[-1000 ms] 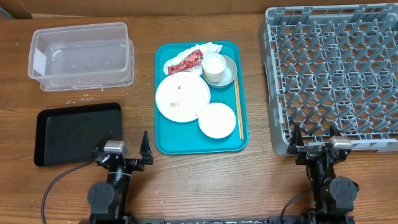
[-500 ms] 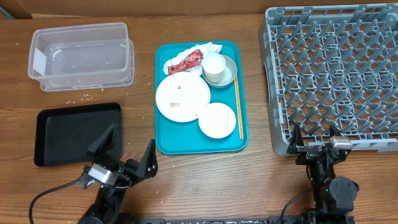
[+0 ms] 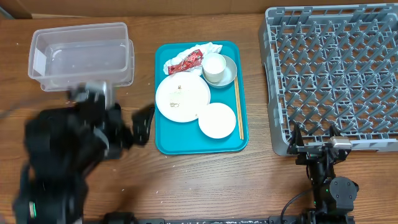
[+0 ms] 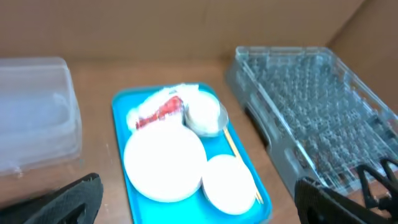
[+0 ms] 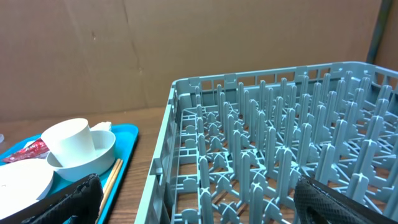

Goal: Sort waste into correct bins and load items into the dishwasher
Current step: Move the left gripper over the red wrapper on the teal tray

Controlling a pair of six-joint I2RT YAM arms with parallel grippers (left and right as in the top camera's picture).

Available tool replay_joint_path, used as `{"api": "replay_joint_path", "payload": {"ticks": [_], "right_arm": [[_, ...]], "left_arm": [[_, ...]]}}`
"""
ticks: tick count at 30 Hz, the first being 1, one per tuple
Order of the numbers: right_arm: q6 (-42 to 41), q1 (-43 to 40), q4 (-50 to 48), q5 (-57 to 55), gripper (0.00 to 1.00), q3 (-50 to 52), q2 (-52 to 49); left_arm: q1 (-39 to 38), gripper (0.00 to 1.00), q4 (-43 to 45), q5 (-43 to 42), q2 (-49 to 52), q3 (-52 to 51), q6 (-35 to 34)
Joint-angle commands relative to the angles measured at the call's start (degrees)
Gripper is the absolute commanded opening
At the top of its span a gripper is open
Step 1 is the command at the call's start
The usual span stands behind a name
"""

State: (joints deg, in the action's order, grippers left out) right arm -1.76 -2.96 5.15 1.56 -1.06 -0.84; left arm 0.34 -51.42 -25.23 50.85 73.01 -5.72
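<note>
On the teal tray (image 3: 165, 140) lie a large plate (image 3: 182, 98) with a few rice grains, a small plate (image 3: 217, 120), a white cup (image 3: 214, 65) standing in a bowl (image 3: 230, 76), chopsticks (image 3: 237, 106), a red wrapper (image 3: 185, 62) and a crumpled napkin (image 3: 211, 48). My left gripper (image 3: 127, 127) hangs blurred and open just left of the tray; in its own view the left gripper (image 4: 199, 211) looks down on both plates. The right gripper (image 3: 314, 138) stands open at the front edge of the dish rack (image 3: 333, 74), nothing between its fingers (image 5: 50, 202).
The clear tub (image 3: 81, 55) sits at the back left. The blurred left arm hides most of the black tray. A cardboard wall runs behind the table. Bare wood lies between the teal tray and the dish rack.
The left arm has risen from the table's front edge and swung up and back, now over the black tray beside the teal tray. The right arm has not moved.
</note>
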Motion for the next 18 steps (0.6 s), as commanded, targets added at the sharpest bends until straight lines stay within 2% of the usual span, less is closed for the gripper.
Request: {"api": "replay_joint_path", "payload": {"ticks": [1, 3, 6, 14, 16, 18], "right_arm": [[-0.39, 0.00, -0.39, 0.00, 1.00, 0.59, 0.66], [-0.39, 0.00, -0.39, 0.00, 1.00, 0.59, 0.66], [-0.42, 0.00, -0.39, 0.00, 1.00, 0.59, 0.66], [-0.39, 0.00, -0.39, 0.00, 1.00, 0.59, 0.66], [-0.39, 0.00, -0.39, 0.00, 1.00, 0.59, 0.66], [-0.39, 0.00, -0.39, 0.00, 1.00, 0.59, 0.66]], "left_arm": [[-0.39, 1.00, -2.19, -8.57, 11.34, 8.22, 0.66], [-0.55, 1.00, 0.24, -11.41, 16.24, 10.43, 0.83], [-2.38, 1.00, 1.66, -6.69, 23.91, 14.82, -0.70], [-9.38, 1.00, -23.58, 12.09, 55.60, 51.89, 0.20], [-10.49, 1.00, -25.68, 16.76, 60.74, 57.42, 0.17], [-11.37, 1.00, -24.13, 20.44, 64.72, 59.58, 0.17]]}}
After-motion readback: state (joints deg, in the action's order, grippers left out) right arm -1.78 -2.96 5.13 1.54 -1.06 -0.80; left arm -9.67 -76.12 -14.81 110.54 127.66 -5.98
